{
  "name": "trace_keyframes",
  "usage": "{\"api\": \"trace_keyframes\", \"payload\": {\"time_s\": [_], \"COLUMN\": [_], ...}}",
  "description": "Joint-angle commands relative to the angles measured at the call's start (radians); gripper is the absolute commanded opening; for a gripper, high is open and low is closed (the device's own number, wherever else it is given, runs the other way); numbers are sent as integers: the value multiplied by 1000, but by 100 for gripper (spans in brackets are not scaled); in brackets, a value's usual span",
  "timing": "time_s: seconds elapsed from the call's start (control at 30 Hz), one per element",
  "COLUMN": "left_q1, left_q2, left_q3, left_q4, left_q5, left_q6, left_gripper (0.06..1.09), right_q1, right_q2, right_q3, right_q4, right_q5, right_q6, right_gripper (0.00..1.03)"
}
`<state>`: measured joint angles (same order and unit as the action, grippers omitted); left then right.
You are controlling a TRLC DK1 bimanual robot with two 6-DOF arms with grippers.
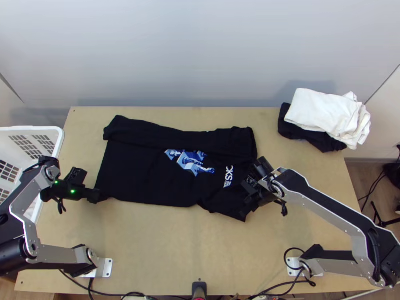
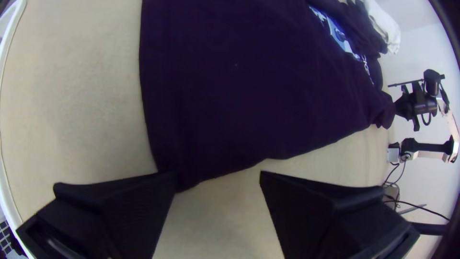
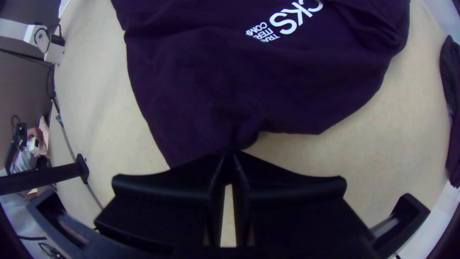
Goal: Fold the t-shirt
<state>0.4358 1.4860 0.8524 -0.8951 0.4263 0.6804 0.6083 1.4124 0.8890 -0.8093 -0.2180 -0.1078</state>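
One limp shirt (image 1: 145,170): right end effector (image 3: 230,156) probably clenching its edge; left end effector (image 2: 218,177) released beside its graspable corner (image 2: 184,182).

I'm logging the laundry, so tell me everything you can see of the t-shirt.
The t-shirt is dark, soft-looking cloth with a blue-and-white picture and white lettering. It lies across the table, its far side folded over. The right gripper is shut on a bunched near part; the open left gripper is at the opposite near corner, contact unclear.
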Motion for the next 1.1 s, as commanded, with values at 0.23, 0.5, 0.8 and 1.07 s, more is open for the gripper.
{"api": "trace_keyframes", "payload": {"time_s": [0.23,0.5,0.8,1.07], "left_q1": [14,41,23,66], "left_q2": [-26,-70,-150,-75], "left_q3": [-4,40,83,17], "left_q4": [28,-2,-91,-10], "left_q5": [12,40,144,109], "left_q6": [-12,-41,-73,-51], "left_gripper": [9,9,9,104], "right_q1": [1,7,28,38], "right_q2": [8,7,0,-12], "right_q3": [10,4,21,21], "right_q4": [-4,-4,-22,-36], "right_q5": [0,0,0,0], "right_q6": [31,48,60,69], "right_gripper": [3,3,3,3]}}
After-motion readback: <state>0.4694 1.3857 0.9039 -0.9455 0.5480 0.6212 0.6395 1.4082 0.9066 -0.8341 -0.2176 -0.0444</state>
